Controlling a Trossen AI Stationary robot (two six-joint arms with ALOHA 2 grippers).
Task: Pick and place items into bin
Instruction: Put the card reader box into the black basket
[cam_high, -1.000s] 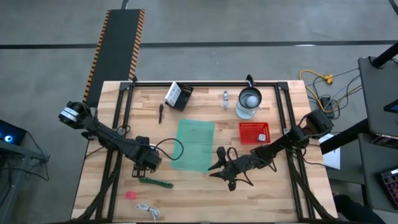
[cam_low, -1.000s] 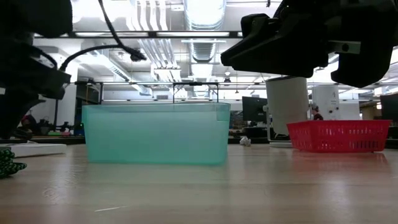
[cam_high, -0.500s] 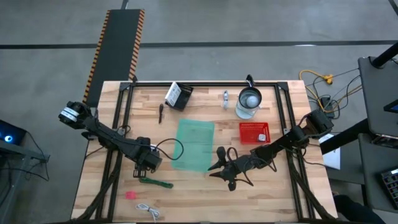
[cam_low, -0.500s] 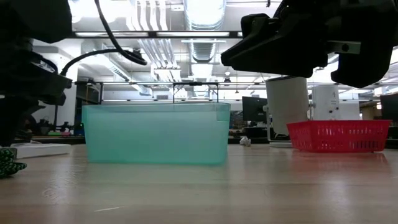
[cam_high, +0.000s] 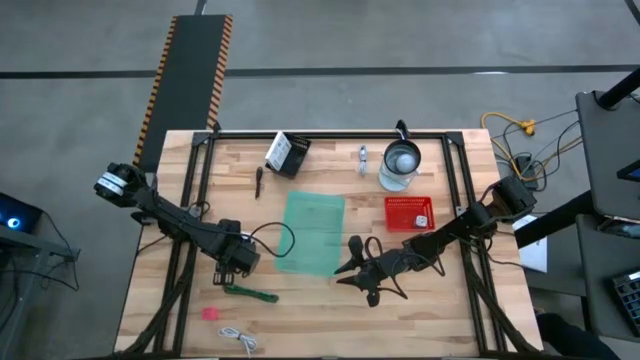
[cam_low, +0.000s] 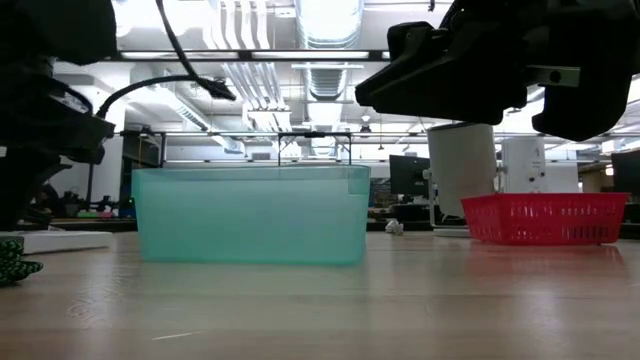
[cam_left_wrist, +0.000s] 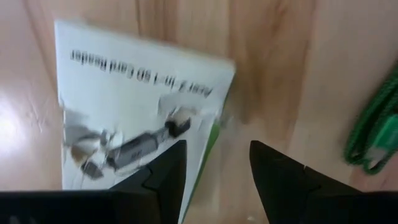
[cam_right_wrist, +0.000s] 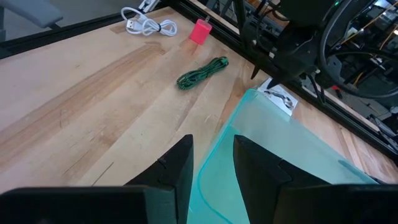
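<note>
L gripper (cam_left_wrist: 214, 163) hangs open over a flat white packet (cam_left_wrist: 137, 106), left of the bin (cam_high: 312, 232). Packet looks thin, light, slippery; I'd pinch an edge. R gripper (cam_right_wrist: 211, 163) waits mostly shut by the bin.

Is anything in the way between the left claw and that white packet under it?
Nothing visible is. The left gripper hangs open right over the white card-reader packet. The green cord lies off to one side, apart from the packet, and the teal bin sits close by.
</note>
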